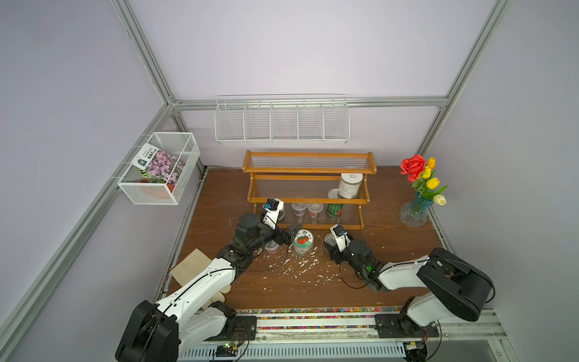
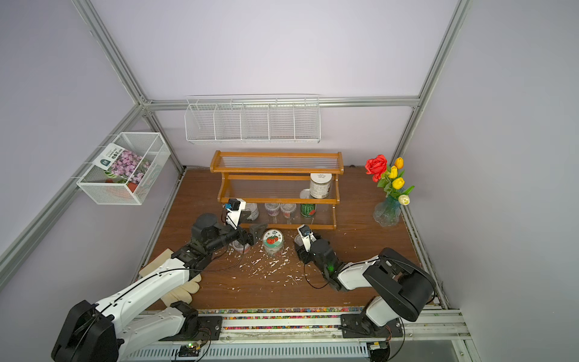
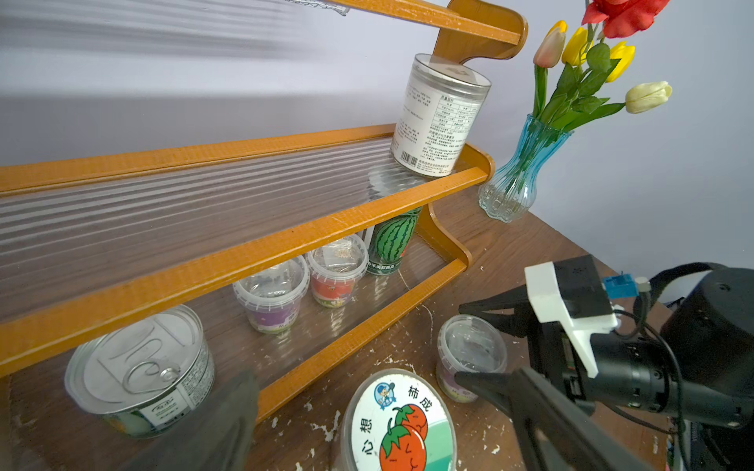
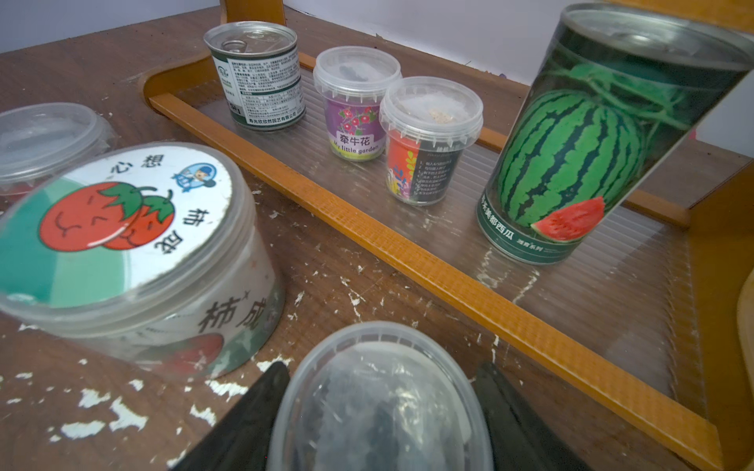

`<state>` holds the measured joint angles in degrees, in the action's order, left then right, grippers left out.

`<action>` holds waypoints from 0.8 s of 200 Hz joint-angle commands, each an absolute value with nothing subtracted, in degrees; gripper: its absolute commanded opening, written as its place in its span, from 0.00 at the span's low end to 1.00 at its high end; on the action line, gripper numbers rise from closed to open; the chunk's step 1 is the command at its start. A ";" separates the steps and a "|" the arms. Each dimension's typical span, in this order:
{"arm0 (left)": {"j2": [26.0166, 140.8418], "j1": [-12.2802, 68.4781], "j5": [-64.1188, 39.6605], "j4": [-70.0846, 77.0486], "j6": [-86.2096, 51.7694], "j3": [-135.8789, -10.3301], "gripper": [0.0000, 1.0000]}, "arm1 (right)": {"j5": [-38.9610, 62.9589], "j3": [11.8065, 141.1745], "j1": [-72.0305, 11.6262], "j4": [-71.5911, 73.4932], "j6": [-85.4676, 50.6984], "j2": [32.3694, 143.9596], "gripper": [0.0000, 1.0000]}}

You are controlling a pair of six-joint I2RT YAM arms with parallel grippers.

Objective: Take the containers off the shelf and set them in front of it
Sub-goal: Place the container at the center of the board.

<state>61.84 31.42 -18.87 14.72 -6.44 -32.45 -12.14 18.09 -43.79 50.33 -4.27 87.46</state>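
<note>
1. State, left gripper (image 1: 290, 235): jaws spread full, empty; jar (image 1: 302, 242) on the table (image 1: 391, 250) just off its fingertips, not touched
2. State, right gripper (image 4: 381, 369): jaws set against both sides of a clear cup (image 3: 471, 352) standing on the table; second cup (image 1: 272, 248) just behind left gripper
3. Ahead of right gripper, bottom tier of shelf (image 1: 308, 200): pull-tab can (image 4: 257, 77), purple cup (image 4: 357, 102), red cup (image 4: 428, 142), melon can (image 4: 579, 163); tin (image 1: 350, 185) one tier above melon can
4. Handling, judged: cups light, thin-walled, likely to buckle, so grip gently below lid rim; cans and tin stiff, smooth, may slip, so take at mid-height; tin needs jaws widest
5. Contents: held cup shows dark matter, unidentified; red cup shows pale bits under its lid; cans, tin sealed; jar's printed lid hides its inside
</note>
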 commanded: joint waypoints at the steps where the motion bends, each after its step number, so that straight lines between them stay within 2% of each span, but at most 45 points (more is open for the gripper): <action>1: 62.10 31.58 -18.04 14.95 -5.13 -31.88 0.99 | -11.42 17.69 -43.51 52.17 -4.86 88.66 0.70; 37: 61.76 31.60 -17.47 14.60 -4.86 -31.90 0.99 | -10.32 18.31 -43.51 49.65 -4.80 86.83 0.85; 59: 61.74 31.57 -16.98 14.56 -4.84 -31.99 0.99 | -10.21 18.68 -43.55 47.43 -4.56 84.49 0.89; 83: 61.91 31.48 -17.01 14.16 -4.66 -32.39 0.99 | -11.16 18.80 -43.38 43.16 -4.26 79.39 0.91; 122: 61.41 31.43 -15.97 12.25 -4.05 -33.37 0.99 | -11.94 21.43 -41.92 28.88 -4.56 64.75 0.92; 160: 60.98 30.76 -15.93 11.08 -3.50 -34.40 0.99 | -13.36 27.91 -34.30 20.73 -5.63 58.22 0.93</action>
